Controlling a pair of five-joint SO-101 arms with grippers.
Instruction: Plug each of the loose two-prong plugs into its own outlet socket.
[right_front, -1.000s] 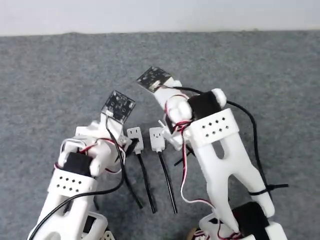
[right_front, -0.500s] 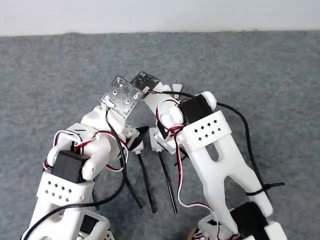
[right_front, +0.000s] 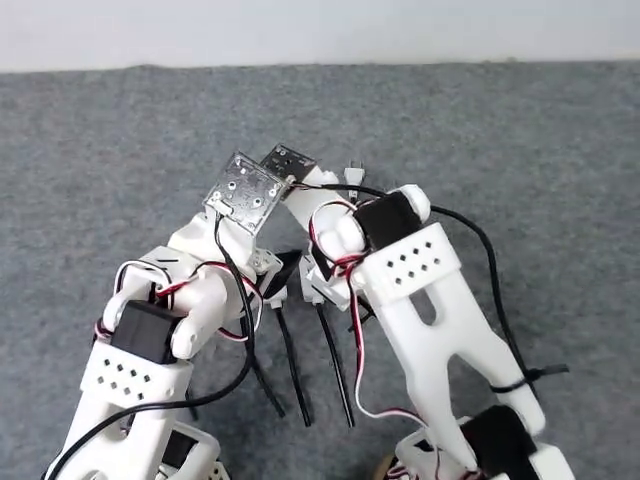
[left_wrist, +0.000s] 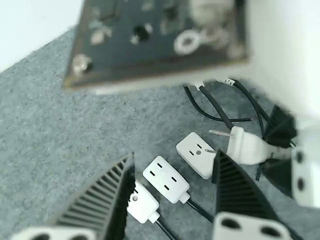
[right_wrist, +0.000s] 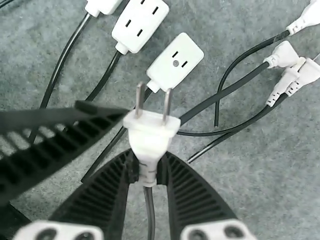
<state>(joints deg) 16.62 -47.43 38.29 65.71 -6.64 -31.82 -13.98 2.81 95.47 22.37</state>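
Right wrist view: right gripper (right_wrist: 148, 162) clenches a two-prong plug (right_wrist: 150, 131), prongs aimed at a loose outlet socket (right_wrist: 175, 62) in the middle of the bench (right_front: 520, 140); left gripper (left_wrist: 174, 162) gapes over neighbouring sockets (left_wrist: 166, 179). Unanchored, the socket may skid away, prongs glancing off.

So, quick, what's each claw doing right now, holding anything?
Left gripper: open, holding nothing.
Right gripper: closed on a white two-prong plug.
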